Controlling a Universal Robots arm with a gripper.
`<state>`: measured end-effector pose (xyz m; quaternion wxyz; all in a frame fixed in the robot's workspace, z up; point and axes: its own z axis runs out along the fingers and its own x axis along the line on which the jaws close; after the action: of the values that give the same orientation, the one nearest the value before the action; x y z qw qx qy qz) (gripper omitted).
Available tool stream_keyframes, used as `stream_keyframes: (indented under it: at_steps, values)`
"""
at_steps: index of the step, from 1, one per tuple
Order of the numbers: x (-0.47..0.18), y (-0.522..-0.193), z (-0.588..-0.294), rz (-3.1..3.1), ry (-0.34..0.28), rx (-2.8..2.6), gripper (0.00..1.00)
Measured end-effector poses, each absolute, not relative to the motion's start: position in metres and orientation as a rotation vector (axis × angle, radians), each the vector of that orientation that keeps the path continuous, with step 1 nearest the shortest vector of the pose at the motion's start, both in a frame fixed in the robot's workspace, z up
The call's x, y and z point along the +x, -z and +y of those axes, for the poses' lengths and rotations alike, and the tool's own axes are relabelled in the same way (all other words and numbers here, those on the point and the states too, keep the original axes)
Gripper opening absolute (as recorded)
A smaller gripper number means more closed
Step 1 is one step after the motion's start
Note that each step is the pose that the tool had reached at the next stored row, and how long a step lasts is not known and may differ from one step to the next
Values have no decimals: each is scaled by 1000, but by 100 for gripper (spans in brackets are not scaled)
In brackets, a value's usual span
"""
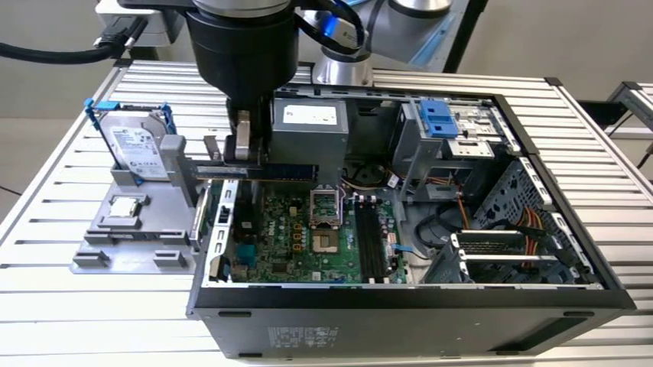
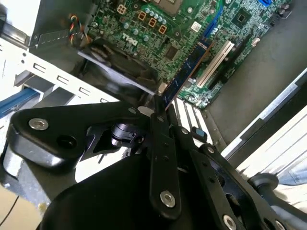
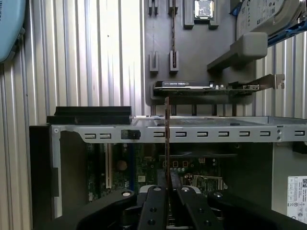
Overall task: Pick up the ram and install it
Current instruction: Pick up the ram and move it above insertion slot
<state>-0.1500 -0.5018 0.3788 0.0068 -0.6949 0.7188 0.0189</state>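
The ribbed metal table (image 1: pixel 92 321) carries an open-topped computer case (image 1: pixel 408 306). The case walls ring the green motherboard (image 1: pixel 296 233), and the freest room is above that board, between the power supply box (image 1: pixel 306 126) at the far wall and the drive cage (image 1: pixel 439 138) toward the exterior view's right. A grey fixture tray (image 1: pixel 128 248) sits just beside the case on the exterior view's left, with a hard drive (image 1: pixel 138 145) standing in it.

The arm comes straight down from above. Its gripper (image 1: pixel 237 157) hangs over the case wall nearest the tray, fingers pointing down, and the claw pinches the ram (image 1: pixel 284 171) across its flat faces.

The ram is held level above the board, its long axis running across the exterior view from left to right, crosswise to the black memory slots (image 1: pixel 369 241) farther right. In the first wrist view it shows edge-on (image 3: pixel 166 134), crossing the slotted case rim (image 3: pixel 230 134) ahead of the gripper (image 3: pixel 167 184). In the second wrist view it (image 2: pixel 189 64) reaches out from the gripper (image 2: pixel 159 106) over the motherboard (image 2: pixel 168 28)
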Motion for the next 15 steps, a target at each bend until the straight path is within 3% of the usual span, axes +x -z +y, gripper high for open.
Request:
stream_keyframes:
  at_steps: [15]
  values:
    - [-134,-379,-502,2248,-59,-2174,0]
